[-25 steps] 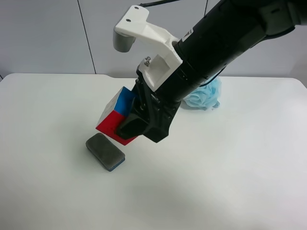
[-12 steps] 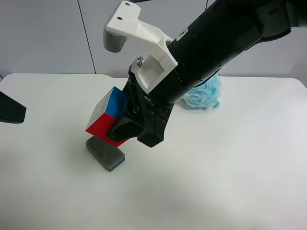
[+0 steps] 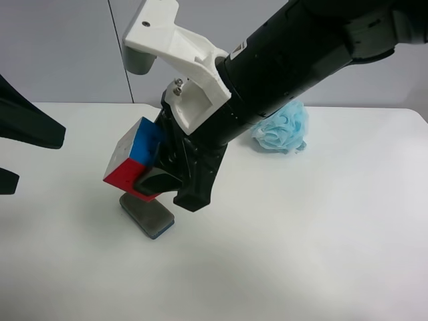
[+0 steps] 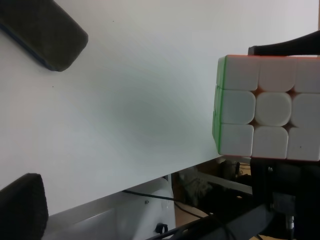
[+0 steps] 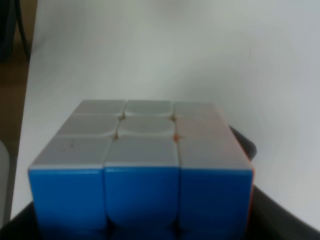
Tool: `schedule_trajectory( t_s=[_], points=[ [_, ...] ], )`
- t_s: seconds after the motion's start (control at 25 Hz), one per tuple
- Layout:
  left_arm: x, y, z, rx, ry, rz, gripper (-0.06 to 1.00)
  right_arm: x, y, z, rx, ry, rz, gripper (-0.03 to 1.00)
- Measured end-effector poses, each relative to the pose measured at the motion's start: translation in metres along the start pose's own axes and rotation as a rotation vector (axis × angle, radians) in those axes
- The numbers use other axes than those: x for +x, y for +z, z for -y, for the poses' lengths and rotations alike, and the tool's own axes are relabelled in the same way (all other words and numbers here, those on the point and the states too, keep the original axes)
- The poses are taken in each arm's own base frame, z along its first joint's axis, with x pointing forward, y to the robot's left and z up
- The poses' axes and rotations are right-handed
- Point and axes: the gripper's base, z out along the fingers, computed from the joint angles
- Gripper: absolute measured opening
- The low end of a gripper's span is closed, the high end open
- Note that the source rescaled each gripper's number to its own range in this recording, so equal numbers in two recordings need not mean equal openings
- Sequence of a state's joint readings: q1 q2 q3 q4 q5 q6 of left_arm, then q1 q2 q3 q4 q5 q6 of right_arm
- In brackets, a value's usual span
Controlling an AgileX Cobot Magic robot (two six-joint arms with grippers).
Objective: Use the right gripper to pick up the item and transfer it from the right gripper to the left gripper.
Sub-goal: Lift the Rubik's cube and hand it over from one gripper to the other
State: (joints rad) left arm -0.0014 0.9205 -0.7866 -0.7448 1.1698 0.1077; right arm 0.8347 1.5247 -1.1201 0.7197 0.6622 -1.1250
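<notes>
Handover under way: the right gripper (image 3: 152,177) clamps its fingers on the item (image 3: 129,160), held above the bench (image 3: 301,234) near the edge where the left gripper (image 3: 40,159) gapes empty. Next, the item needs carrying between those spread fingers.

The puzzle cube (image 3: 132,159), showing blue, red and pale faces, is hanging tilted in the air, pinched in the right gripper (image 3: 152,177) with its white housing; the left gripper (image 3: 37,159) is hovering near it, black fingers spread apart
</notes>
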Motion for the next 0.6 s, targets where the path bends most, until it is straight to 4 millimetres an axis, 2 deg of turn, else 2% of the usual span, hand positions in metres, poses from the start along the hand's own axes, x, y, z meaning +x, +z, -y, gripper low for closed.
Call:
schedule_trajectory(
  t_s=[0.6],
  points=[
    [-0.014, 0.019, 0.005, 0.135, -0.036, -0.061, 1.0, 0.0, 0.0, 0.0, -0.003, 0.006, 0.005, 0.0]
  ],
)
